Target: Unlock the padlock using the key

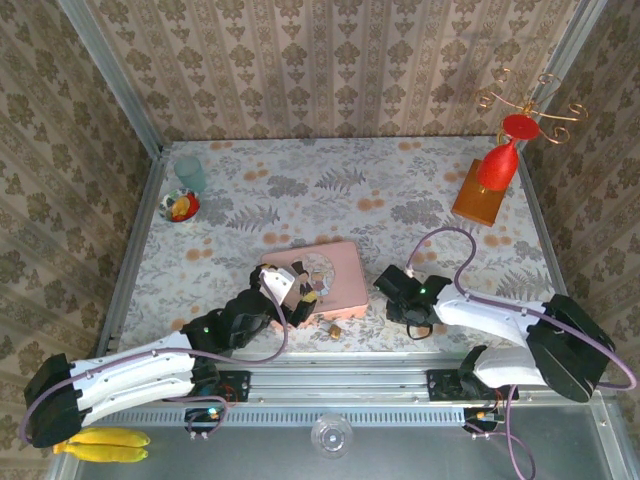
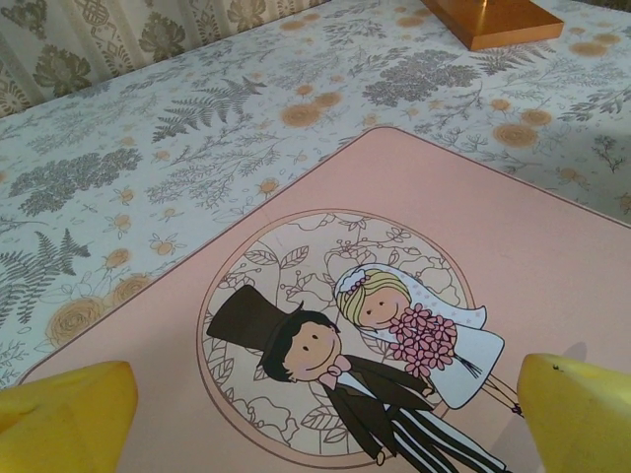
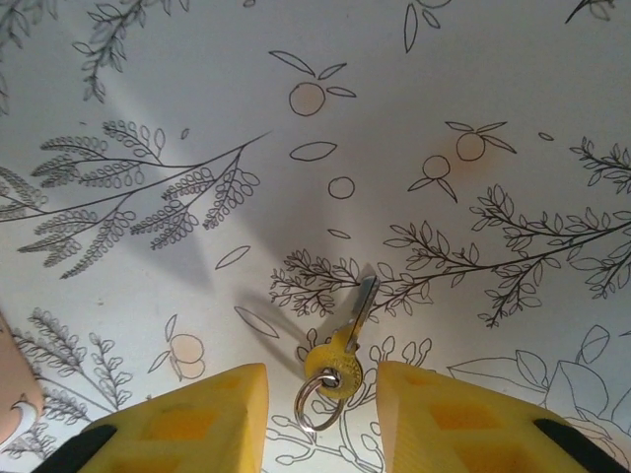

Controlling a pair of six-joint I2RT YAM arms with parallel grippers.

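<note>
The key [image 3: 347,343] lies flat on the patterned cloth. It has a brass head, a silver blade pointing away and a small ring. It sits between the yellow fingers of my right gripper [image 3: 322,419], which is closing and not touching it. From above, the right gripper [image 1: 396,290] hovers just right of the pink picture tin [image 1: 340,265]. The padlock [image 1: 335,328], a tiny brass nub, rests on the cloth in front of the tin's near edge. My left gripper [image 2: 325,424] is open over the tin's lid [image 2: 473,217] with nothing between its fingers; from above the left gripper [image 1: 297,287] covers the tin's left part.
A red wine glass hangs upside down at the back right, from a gold wire stand [image 1: 530,100] with a wooden base. A teal cup [image 1: 190,175] and a small fruit bowl [image 1: 180,207] sit at the back left. Bananas [image 1: 100,444] lie by the left arm's base.
</note>
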